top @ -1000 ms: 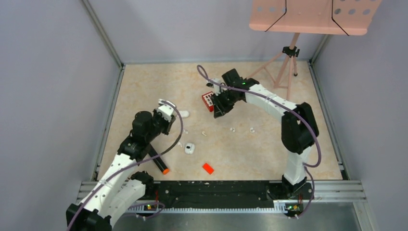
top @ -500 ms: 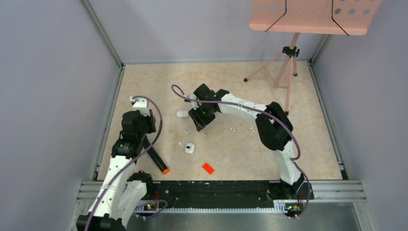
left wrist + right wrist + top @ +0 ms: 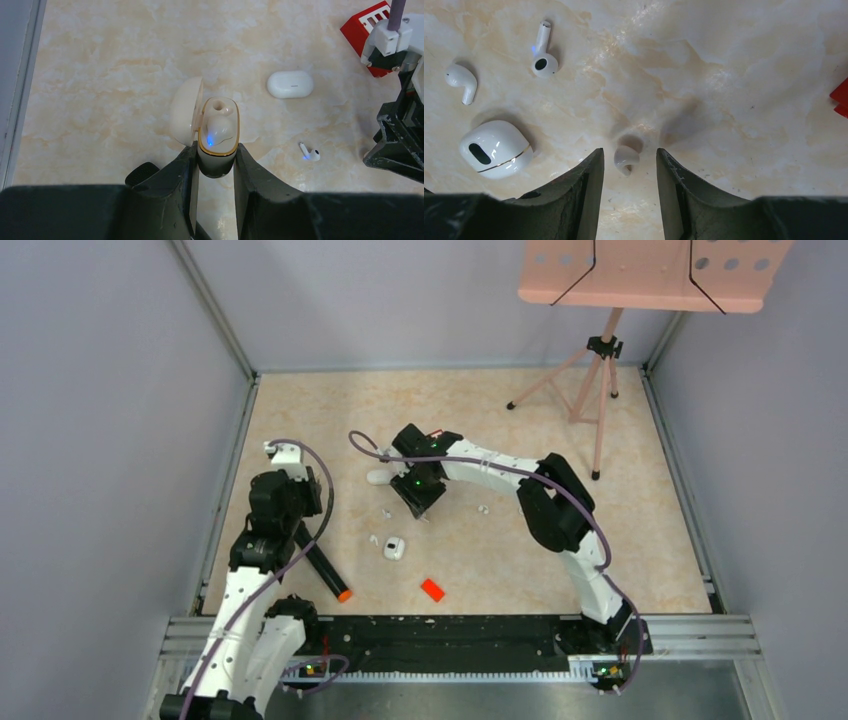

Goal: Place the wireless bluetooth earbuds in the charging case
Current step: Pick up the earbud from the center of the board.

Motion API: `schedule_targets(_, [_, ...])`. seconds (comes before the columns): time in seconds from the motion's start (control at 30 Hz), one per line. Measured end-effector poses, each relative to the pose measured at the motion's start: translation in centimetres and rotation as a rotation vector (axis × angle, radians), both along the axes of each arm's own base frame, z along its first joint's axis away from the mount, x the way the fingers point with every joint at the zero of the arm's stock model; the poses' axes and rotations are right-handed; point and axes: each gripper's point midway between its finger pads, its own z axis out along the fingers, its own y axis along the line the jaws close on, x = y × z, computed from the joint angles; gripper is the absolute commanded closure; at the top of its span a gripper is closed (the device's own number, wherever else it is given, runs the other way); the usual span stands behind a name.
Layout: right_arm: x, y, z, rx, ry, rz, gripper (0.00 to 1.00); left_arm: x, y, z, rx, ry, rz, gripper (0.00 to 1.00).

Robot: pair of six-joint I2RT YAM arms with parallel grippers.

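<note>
at centre, the right claw [image 3: 628,151] has shifted astride an earbud [image 3: 625,158].

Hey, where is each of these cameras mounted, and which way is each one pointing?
Top external: above and behind the bases, looking down on the table; both arms show.
Left wrist: on the left arm, looking down past the left jaws, shut on the open charging case.
Right wrist: on the right arm, looking down past the open right jaws straddling an earbud.
Shared: top and left wrist both show the closed white case.
</note>
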Motion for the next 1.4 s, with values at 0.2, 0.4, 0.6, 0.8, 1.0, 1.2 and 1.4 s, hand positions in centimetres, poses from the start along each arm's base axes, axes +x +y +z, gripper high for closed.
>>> schedule_targets(0.2, [-0.8, 0.0, -0.2, -0.032, -0.007, 0.018, 0.62, 0.3, 0.0, 0.2, -0.004, -0.012, 0.002, 1.00])
schedule_targets(0.4, [-1.0, -0.3, -0.7, -0.059, -0.008, 0.023, 0.64, 0.4, 0.0, 0.3, -0.006, -0.015, 0.002, 1.00])
schedule_targets(0.6, [-0.8, -0.5, -1.0, -0.070, -0.013, 0.022, 0.67, 0.4, -0.1, 0.3, -0.009, -0.016, 0.004, 1.00])
schedule_targets(0.8, [-0.8, -0.6, -1.0, -0.074, -0.018, 0.021, 0.76, 0.6, -0.1, 0.5, -0.012, -0.024, 0.005, 1.00])
schedule_targets(1.0, [-0.7, -0.4, -1.1, -0.069, -0.024, 0.047, 0.90, 0.9, -0.9, 0.8, -0.024, -0.039, -0.042, 1.00])
schedule_targets(1.2, [-0.5, 0.0, 0.1, 0.062, 0.069, 0.074, 0.94, 1.2, -5.0, 0.6, -0.087, -0.038, -0.281, 1.00])
schedule_targets(1.4, [4.5, -3.2, 11.5, 0.458, -0.011, 0.079, 0.94, 1.4, -10.4, 0.9, -0.202, -0.043, -0.620, 1.00])
